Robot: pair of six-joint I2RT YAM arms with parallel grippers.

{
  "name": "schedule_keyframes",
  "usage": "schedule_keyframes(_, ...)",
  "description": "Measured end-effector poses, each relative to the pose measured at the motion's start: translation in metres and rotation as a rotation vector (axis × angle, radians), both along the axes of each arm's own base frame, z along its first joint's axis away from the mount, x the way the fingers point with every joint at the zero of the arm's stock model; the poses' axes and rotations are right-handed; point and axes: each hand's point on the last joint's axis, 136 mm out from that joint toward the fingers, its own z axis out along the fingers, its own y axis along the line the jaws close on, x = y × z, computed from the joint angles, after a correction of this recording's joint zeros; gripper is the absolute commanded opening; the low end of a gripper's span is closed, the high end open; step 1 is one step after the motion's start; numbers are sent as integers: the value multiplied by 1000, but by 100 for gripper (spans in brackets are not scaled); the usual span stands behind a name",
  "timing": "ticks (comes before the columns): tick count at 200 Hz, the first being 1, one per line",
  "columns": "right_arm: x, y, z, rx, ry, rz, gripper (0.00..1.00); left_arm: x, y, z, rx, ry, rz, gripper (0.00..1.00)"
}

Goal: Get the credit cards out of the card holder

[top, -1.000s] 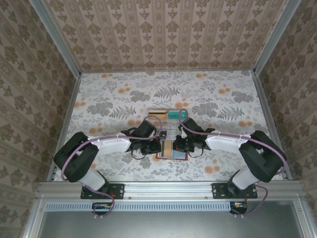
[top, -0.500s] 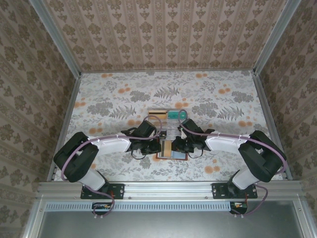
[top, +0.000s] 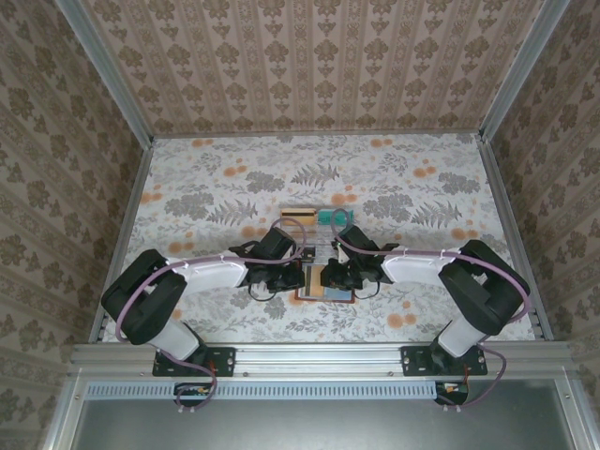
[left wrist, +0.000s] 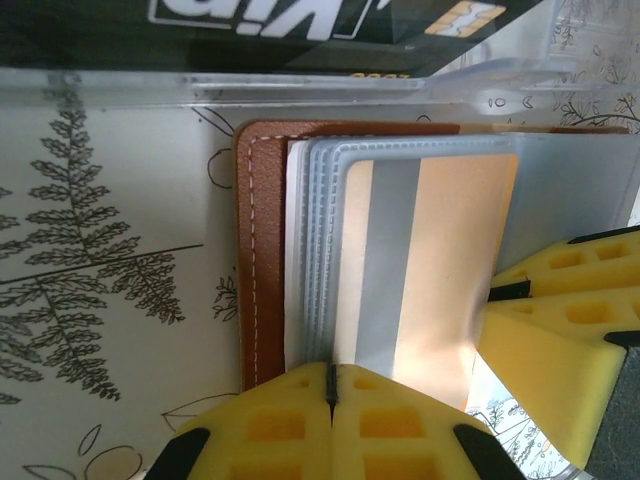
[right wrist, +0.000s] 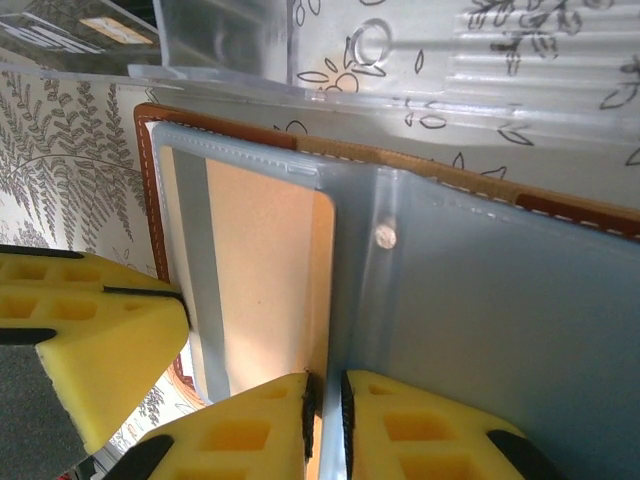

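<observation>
Entry 1: card holder (top: pixel 330 294) — overhead, I see it largely covered by left gripper (top: pixel 292 277) and right gripper (top: pixel 334 275).
Entry 2: black card (left wrist: pixel 300 20) — lettering cut off, far edge, left wrist view.

I read "vip" in white letters on the black card (left wrist: pixel 380 45) lying in the clear tray (left wrist: pixel 300 85).

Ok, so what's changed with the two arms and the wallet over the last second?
The right gripper moved left, further over the card holder, and its fingers are closing on a grey-blue pocket edge beside the orange card. The left gripper, shut at the card holder's edge, stayed put, as did the clear tray and the teal card.
</observation>
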Motion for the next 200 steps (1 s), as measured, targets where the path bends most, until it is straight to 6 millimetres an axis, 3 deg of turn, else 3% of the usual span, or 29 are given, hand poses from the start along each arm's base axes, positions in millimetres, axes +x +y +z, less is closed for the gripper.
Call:
schedule_keyframes(38, 0, 1, 0, 7, 3, 3, 17, 0, 0, 0, 0, 0, 0, 0)
schedule_keyframes(66, 1, 4, 0, 22, 9, -1, 0, 1, 1, 0, 5, 0, 4, 0)
schedule_keyframes(107, 2, 6, 1, 32, 11, -7, 0, 2, 4, 0, 14, -3, 13, 0)
schedule_keyframes(146, 2, 6, 4, 37, 0, -1, 0, -1, 13, 4, 41, 0, 23, 13)
schedule_keyframes(200, 0, 0, 6, 27, -7, 7, 0, 2, 19, 11, 42, -12, 44, 8)
